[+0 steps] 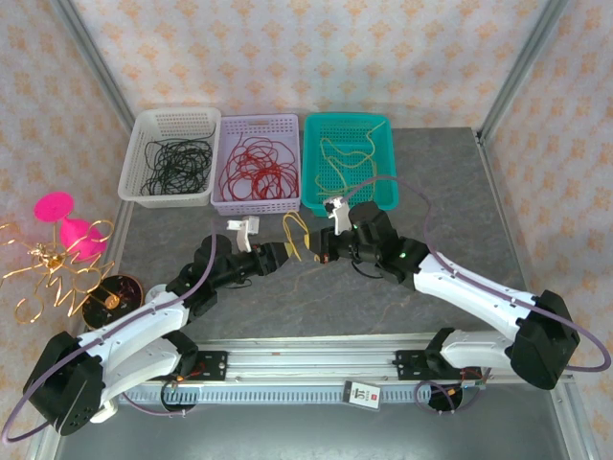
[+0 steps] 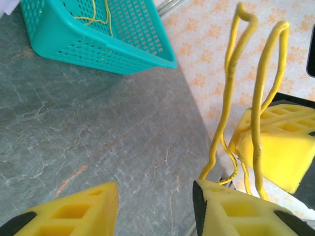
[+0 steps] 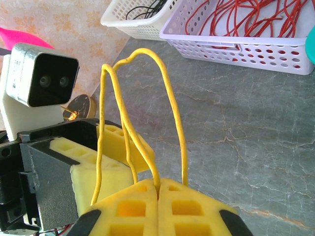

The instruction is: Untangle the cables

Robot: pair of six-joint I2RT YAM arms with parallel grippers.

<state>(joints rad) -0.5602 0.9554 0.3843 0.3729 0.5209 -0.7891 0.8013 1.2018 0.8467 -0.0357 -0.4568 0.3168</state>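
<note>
- Overall, the walls (image 1: 316,57) around the workspace carry pale paper with an orange flower pattern.
- Below them lies the table (image 1: 316,311), a grey stone-look top with thin pale veins. A metal rail (image 1: 297,364) runs along its near edge.
- From the near corners the left arm (image 1: 144,331) and the right arm (image 1: 479,297) reach inward. They meet over the middle of the table, in front of the baskets.
- Three baskets stand side by side at the far edge.
  - The white basket (image 1: 177,113) holds black wires (image 1: 177,163).
  - The lilac basket (image 1: 260,119) holds red cables (image 1: 257,165) in loose loops.
  - The teal basket (image 1: 349,117) holds a second yellow cable (image 1: 345,158).
- At the left side of the table stands a golden wire ornament (image 1: 48,273) with pink pieces (image 1: 67,228) beside it.
- The right gripper (image 3: 158,196) has its two yellow fingers pressed flat together. The yellow cable (image 3: 173,113) is pinched in the seam between them.
- The left gripper (image 2: 155,209) faces it, close by. Its jaws stand apart, with grey table showing through the wide gap, and nothing is clamped between them. One of its fingers (image 2: 231,211) touches the lower part of the yellow cable, just beside a finger of the right gripper.
- The yellow cable is held up off the table between the two grippers. It rises from the pinch in narrow upright loops, folded over at the top. It sits in front of the lilac and teal baskets and touches neither.
</note>
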